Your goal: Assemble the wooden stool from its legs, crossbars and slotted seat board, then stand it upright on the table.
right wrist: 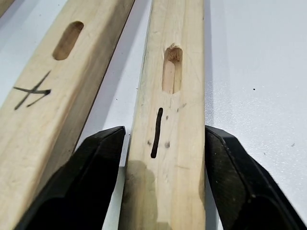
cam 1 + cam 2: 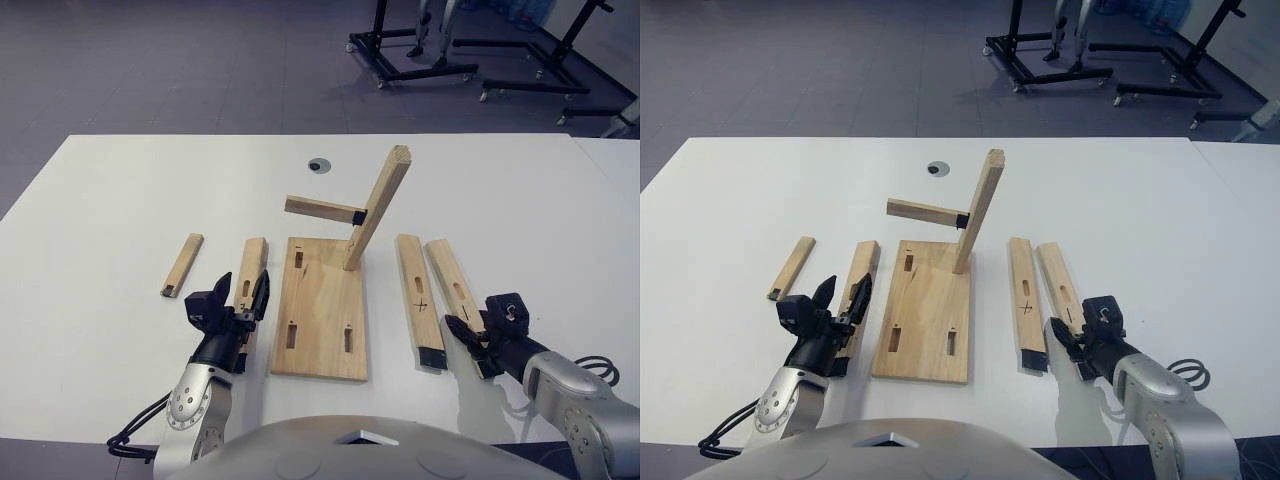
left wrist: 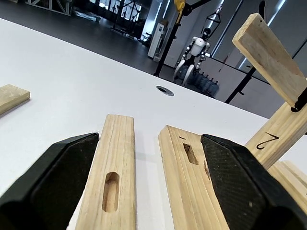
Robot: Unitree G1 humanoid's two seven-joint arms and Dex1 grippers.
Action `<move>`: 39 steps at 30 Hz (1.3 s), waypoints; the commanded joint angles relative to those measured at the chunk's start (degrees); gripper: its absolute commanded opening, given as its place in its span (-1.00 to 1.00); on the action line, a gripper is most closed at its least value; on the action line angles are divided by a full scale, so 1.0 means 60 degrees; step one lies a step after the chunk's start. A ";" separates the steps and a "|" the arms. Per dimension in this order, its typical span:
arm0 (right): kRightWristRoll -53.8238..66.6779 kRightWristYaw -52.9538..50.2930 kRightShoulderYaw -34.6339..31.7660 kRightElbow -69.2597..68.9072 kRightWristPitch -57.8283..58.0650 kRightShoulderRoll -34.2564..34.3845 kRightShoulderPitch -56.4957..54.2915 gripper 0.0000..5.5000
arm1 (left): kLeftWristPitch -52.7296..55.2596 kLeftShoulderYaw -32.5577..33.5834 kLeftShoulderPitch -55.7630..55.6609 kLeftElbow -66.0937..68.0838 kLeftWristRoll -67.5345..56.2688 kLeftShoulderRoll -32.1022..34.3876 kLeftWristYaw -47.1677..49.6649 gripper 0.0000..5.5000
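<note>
Early stage: one leg (image 2: 378,208) with crossbar (image 2: 320,209) slotted into the seat board (image 2: 320,305), mid-table. The rest lies flat. My left gripper (image 3: 148,139) gapes over the left leg (image 2: 251,262). My right gripper (image 1: 164,143) is unclenched astride the outer right leg (image 2: 452,275); contact unclear.

**White table strewn with stool parts**

The white table (image 2: 120,200) bore a slotted leg (image 2: 252,260) between the left gripper's (image 2: 243,288) spread fingers. A short crossbar (image 2: 182,264) lay to that gripper's left, and the seat board (image 2: 320,310) lay flat just to its right. A line-marked leg (image 2: 447,272) lay between the right gripper's (image 2: 462,330) parted fingers, with an X-marked leg (image 2: 415,285) just left of it.
</note>
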 commanded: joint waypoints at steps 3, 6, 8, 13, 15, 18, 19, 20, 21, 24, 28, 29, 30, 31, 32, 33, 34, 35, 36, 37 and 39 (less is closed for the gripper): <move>-0.0030 -0.0171 0.0035 0.1047 0.0942 0.0308 -0.0103 -0.27 | 0.0080 0.0100 -0.0316 0.0229 -0.0003 0.0074 0.0135 0.42; -0.0054 -0.0279 -0.0119 0.1455 0.0764 0.0536 -0.0773 -0.27 | 0.0046 0.0350 -0.0624 0.0372 -0.0085 0.0123 0.0156 0.42; -0.0084 -0.0355 -0.0306 0.1905 0.0363 0.0659 -0.1756 -0.27 | 0.0051 0.0548 -0.0878 0.0461 -0.0164 0.0132 0.0192 0.42; 0.0283 0.0103 -0.1438 0.3968 -0.2686 0.0806 -0.5738 -0.27 | 0.0589 0.1156 -0.1975 0.0234 -0.1505 0.0910 -0.0921 0.42; 0.1543 0.1234 -0.1911 0.4111 -0.3227 0.0832 -0.6881 -0.27 | 0.1134 0.1553 -0.2425 -0.0159 -0.2717 0.1638 -0.1869 0.42; 0.4588 0.2895 -0.2380 0.3099 -0.2419 0.0798 -0.7118 -0.27 | 0.2171 0.2489 -0.3330 -0.0503 -0.4902 0.2764 -0.2950 0.42; 0.5857 0.3242 -0.2511 0.2751 -0.2036 0.0751 -0.7083 -0.27 | 0.2499 0.2747 -0.3531 -0.0611 -0.5601 0.3098 -0.3237 0.42; 0.6856 0.3517 -0.2553 0.2382 -0.1780 0.0693 -0.7007 -0.27 | 0.2780 0.2936 -0.3679 -0.0675 -0.6171 0.3394 -0.3523 0.42; 0.7443 0.3733 -0.2485 0.2099 -0.1670 0.0665 -0.6937 -0.27 | 0.2995 0.3024 -0.3697 -0.0805 -0.6601 0.3611 -0.3740 0.42; 0.8492 0.4164 -0.2145 0.1299 -0.1438 0.0489 -0.6484 -0.27 | 0.3403 0.2974 -0.3616 -0.1128 -0.7212 0.3939 -0.4131 0.42; 0.8321 0.4800 -0.1221 0.0898 -0.1359 0.0194 -0.5828 -0.27 | 0.3736 0.2704 -0.3441 -0.1305 -0.7555 0.3899 -0.4219 0.42; 0.8091 0.4949 -0.0955 0.0953 -0.1441 0.0181 -0.5736 -0.27 | 0.3799 0.2627 -0.3453 -0.1294 -0.7602 0.3888 -0.4236 0.42; 0.7873 0.5148 -0.0688 0.1163 -0.1578 0.0275 -0.5667 -0.27 | 0.3884 0.2590 -0.3476 -0.1235 -0.7722 0.3847 -0.4186 0.42; 0.7751 0.5308 -0.0486 0.1378 -0.1695 0.0391 -0.5633 -0.27 | 0.3947 0.2594 -0.3461 -0.1181 -0.7856 0.3816 -0.4180 0.42; 0.7448 0.5645 -0.0145 0.1656 -0.1845 0.0488 -0.5592 -0.27 | 0.4089 0.2526 -0.3392 -0.1152 -0.8004 0.3831 -0.4265 0.42; 0.7157 0.5954 0.0168 0.1888 -0.1968 0.0544 -0.5559 -0.27 | 0.4220 0.2427 -0.3348 -0.1141 -0.8099 0.3859 -0.4358 0.42; 0.6823 0.6324 0.0550 0.2024 -0.2087 0.0548 -0.5506 -0.27 | 0.4332 0.2261 -0.3457 -0.1061 -0.8032 0.3899 -0.4415 0.42; 0.6553 0.6650 0.0875 0.2120 -0.2181 0.0538 -0.5492 -0.27 | 0.4394 0.2129 -0.3617 -0.0958 -0.7888 0.3907 -0.4397 0.42; 0.6313 0.6937 0.1151 0.2206 -0.2282 0.0517 -0.5533 -0.27 | 0.4486 0.2068 -0.3779 -0.0843 -0.7887 0.3886 -0.4321 0.42; 0.5932 0.7306 0.1525 0.2456 -0.2443 0.0496 -0.5734 -0.27 | 0.4589 0.2053 -0.3943 -0.0778 -0.8044 0.3873 -0.4317 0.42; 0.5342 0.7782 0.1996 0.2999 -0.2756 0.0549 -0.6189 -0.27 | 0.4800 0.2006 -0.4261 -0.0674 -0.8265 0.3913 -0.4376 0.42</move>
